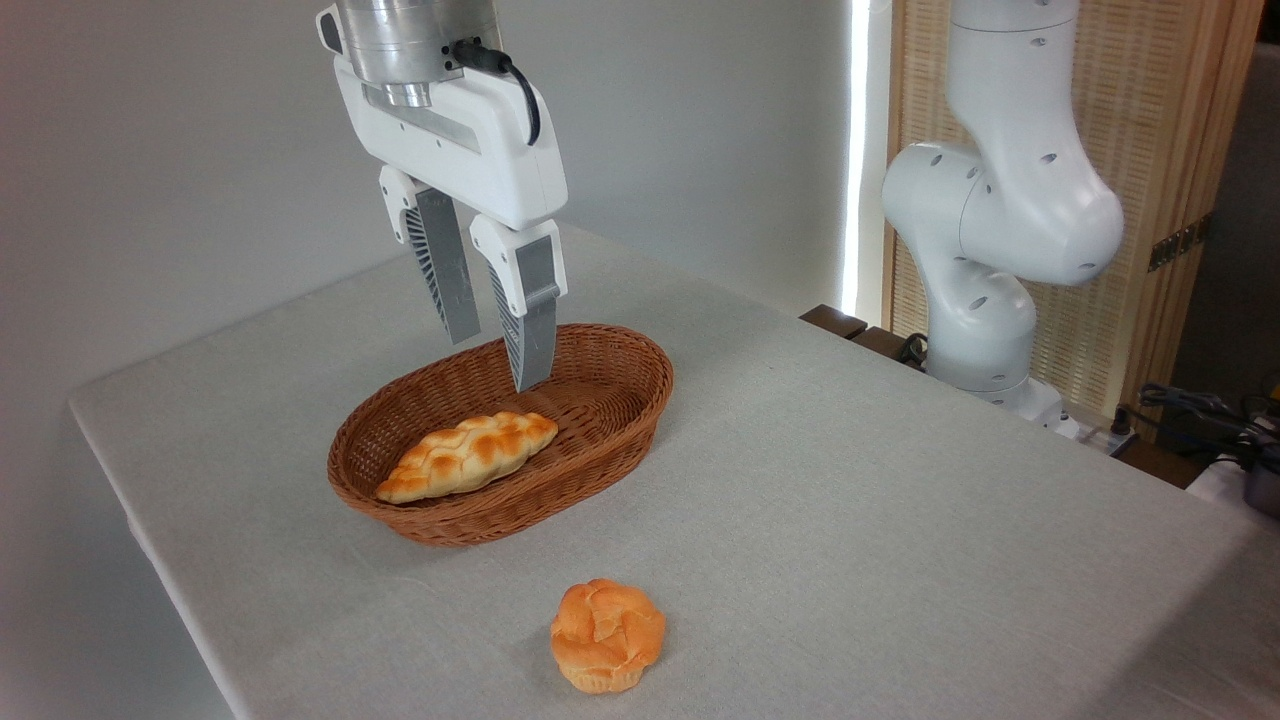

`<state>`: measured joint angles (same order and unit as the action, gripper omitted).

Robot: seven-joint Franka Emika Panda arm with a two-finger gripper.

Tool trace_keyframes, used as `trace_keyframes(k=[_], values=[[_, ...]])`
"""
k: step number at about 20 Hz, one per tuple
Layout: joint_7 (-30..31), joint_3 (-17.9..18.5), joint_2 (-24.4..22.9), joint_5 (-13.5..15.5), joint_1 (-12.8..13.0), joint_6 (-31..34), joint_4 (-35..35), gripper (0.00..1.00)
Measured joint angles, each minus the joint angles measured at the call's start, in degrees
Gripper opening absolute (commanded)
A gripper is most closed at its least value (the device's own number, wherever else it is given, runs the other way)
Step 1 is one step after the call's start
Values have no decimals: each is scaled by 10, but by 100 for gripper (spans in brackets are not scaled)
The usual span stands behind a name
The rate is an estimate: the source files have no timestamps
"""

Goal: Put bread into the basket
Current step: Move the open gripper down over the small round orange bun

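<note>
The bread (pixel 607 636), a small round golden bun with a cracked top, sits on the tablecloth near the front edge, apart from everything else. Behind it and to the left lies the oval brown wicker basket (pixel 610 440), with a long braided loaf (pixel 466 456) in its left half. My gripper (pixel 497 362) hangs open above the basket's back part, fingers pointing down, with nothing between them. It is well above and behind the bun.
The white arm's base and lower links (pixel 990 250) stand at the table's back right. The table (pixel 900 520) is covered in a pale cloth; its left and front edges drop off close to the basket and the bun. Cables and gear (pixel 1210 420) lie at far right.
</note>
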<state>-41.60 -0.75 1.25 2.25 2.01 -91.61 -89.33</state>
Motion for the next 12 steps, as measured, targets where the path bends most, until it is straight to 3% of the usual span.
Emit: trace_keyframes(k=[6, 12], values=[[0, 27, 0, -1, -1, -46, -12, 100], [0, 50, -25, -39, -1, -154, -121, 100]])
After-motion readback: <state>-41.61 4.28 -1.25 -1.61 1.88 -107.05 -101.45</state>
